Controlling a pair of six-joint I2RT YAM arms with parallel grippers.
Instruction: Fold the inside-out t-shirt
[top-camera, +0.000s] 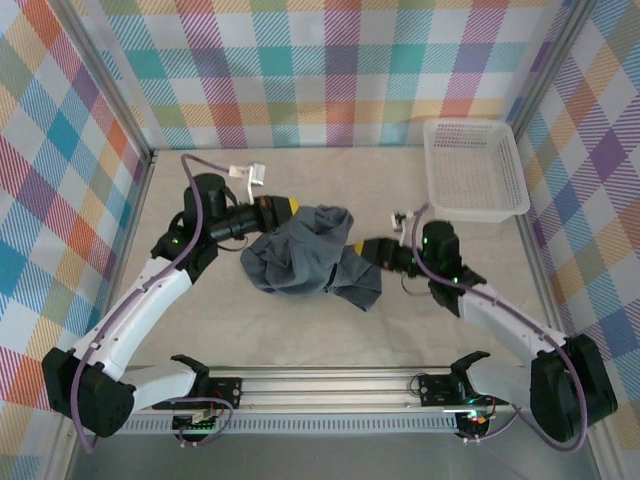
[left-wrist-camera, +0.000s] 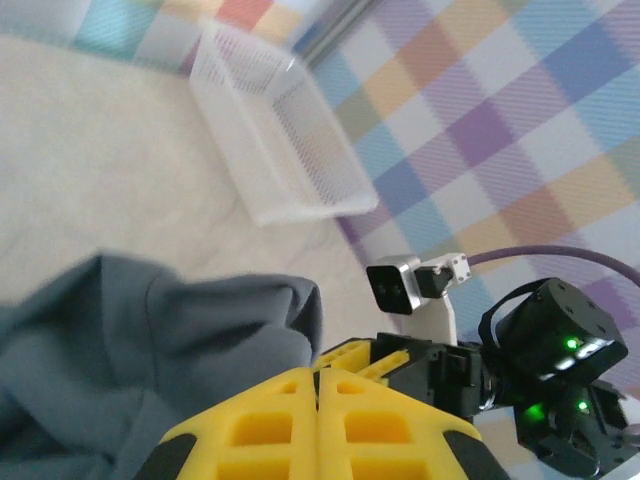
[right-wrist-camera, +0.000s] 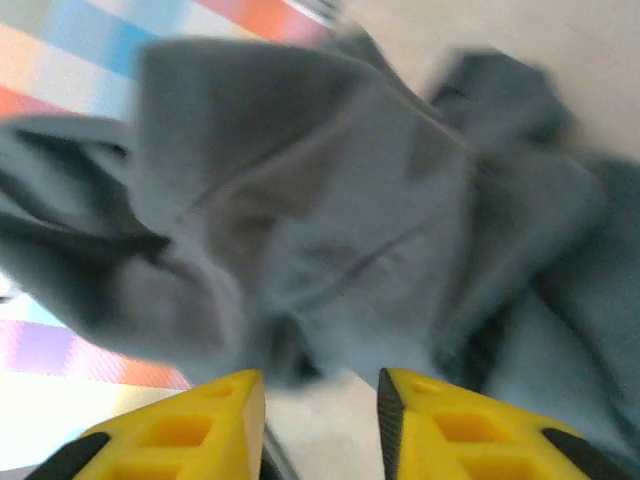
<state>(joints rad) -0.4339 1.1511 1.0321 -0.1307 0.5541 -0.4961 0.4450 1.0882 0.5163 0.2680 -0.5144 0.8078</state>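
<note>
1. Two grippers flank the inside-out t-shirt (top-camera: 300, 255), which is bunched in a loose heap between them, partly up off the table (top-camera: 250, 330), not spread flat.
2. The left gripper (top-camera: 290, 210) has its yellow fingers pressed flat together, with grey fabric right at their tips. Whether a fold is actually pinched cannot be told.
3. The right gripper (top-camera: 352, 250) stands narrowly apart and holds nothing, with cloth bulging just ahead of its fingers.
4. Likely hazard: if the left grip has only a thin edge, a pull could let it slip free. If it has several layers, the whole heap may drag along instead of opening out.
5. Second hazard: if the right jaws close into the crumpled folds ahead, they may catch the wrong layer, twisting the shirt tighter rather than flattening it.
</note>
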